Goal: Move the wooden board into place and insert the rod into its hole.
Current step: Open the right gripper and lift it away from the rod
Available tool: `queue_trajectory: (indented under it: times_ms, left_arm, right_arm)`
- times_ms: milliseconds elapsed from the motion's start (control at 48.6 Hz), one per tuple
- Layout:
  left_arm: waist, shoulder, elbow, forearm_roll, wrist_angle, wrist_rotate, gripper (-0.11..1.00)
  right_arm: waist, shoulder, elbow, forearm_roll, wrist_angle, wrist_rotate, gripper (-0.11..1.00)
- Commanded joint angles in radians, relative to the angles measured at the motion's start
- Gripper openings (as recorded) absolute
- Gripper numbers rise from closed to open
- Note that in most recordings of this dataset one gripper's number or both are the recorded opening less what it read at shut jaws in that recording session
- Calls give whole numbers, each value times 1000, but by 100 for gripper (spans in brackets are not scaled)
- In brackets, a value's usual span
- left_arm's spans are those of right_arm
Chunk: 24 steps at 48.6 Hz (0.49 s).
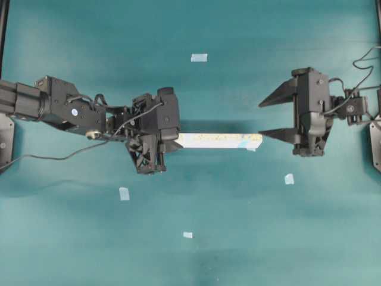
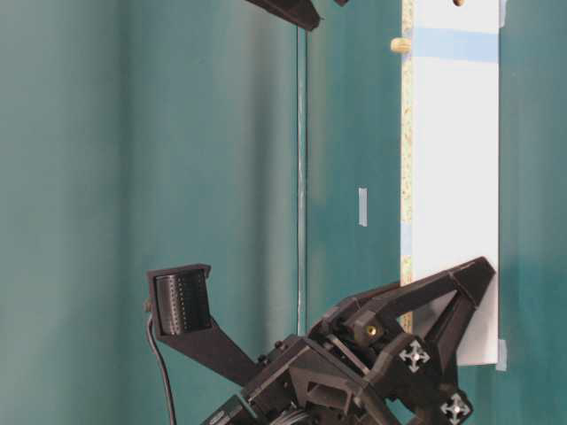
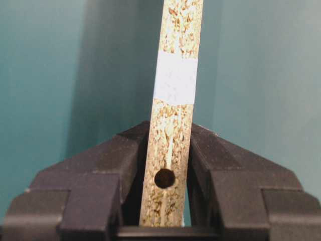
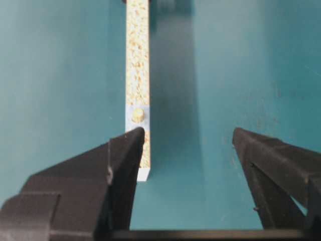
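The rod [image 4: 138,115] sits in the speckled edge of the wooden board [image 1: 219,140], on a light blue patch close to the board's free end; in the right wrist view it shows as a small cream stub just ahead of the tip of one right finger, and in the table-level view it sticks out sideways from the board's edge [image 2: 401,44]. The board stands on its narrow edge on the teal worktop [image 1: 238,238], running straight between the two arms. Its other end lies between the fingers of the left gripper [image 3: 165,165], which pinch its two faces; a dark round hole shows in the speckled edge right between those fingers, and a pale band crosses the edge further out beyond their tips. The right gripper [image 4: 184,145] has its fingers spread wide, holding nothing; the board's free end lies beside the inner face of one finger, well apart from the other. A few pale tape squares [image 1: 199,58] lie scattered on the worktop, away from both sets of fingers.
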Motion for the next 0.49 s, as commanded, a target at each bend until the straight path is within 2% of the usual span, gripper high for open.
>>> queue_trajectory:
  times_ms: [0,103,226,309,350,473]
  left_arm:
    - [8,-20,-12,0,-3,-2,22]
    - [8,-23,-18,2,9,-3,24]
    - [8,-35,-32,2,44,-2,59]
    - [8,-52,-38,2,81,0,78]
    - [8,-64,-37,2,95,0,81]
    - [8,-103,-26,2,130,0,79]
  right_arm:
    - [5,-14,-17,2,11,3,80]
    - [3,-14,-20,2,14,3,81]
    - [5,-14,-21,2,14,3,80]
    - [5,-14,-21,2,14,3,80]
    - [5,-14,-23,2,14,3,80]
    - [5,-14,-26,2,14,3,80]
